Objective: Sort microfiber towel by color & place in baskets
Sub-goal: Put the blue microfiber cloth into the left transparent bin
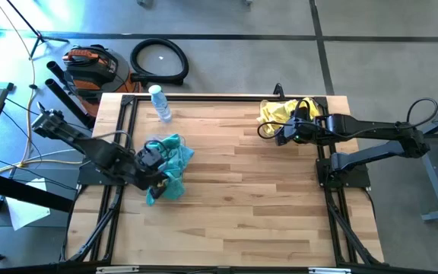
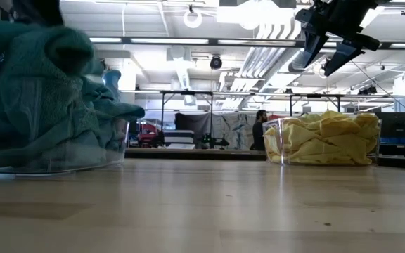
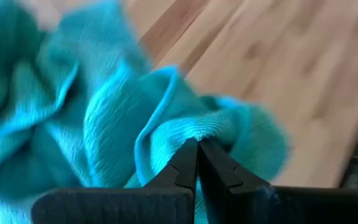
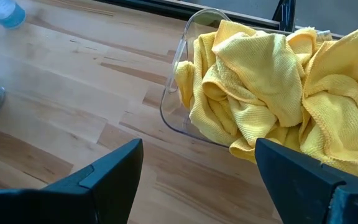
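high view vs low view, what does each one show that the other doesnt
Only the high view shows the whole water bottle, the hose coil on the floor, and the left tool shut among the teal towels. Only the low view shows the room behind, with a person standing far off. Both show the teal towels heaped in one clear basket, the yellow towels filling the other basket, and the open right tool above them.

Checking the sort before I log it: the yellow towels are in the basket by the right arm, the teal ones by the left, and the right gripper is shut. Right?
Not quite. The right gripper is open, as the right wrist view shows. The yellow towels do fill its basket, and the teal ones sit by the left gripper.
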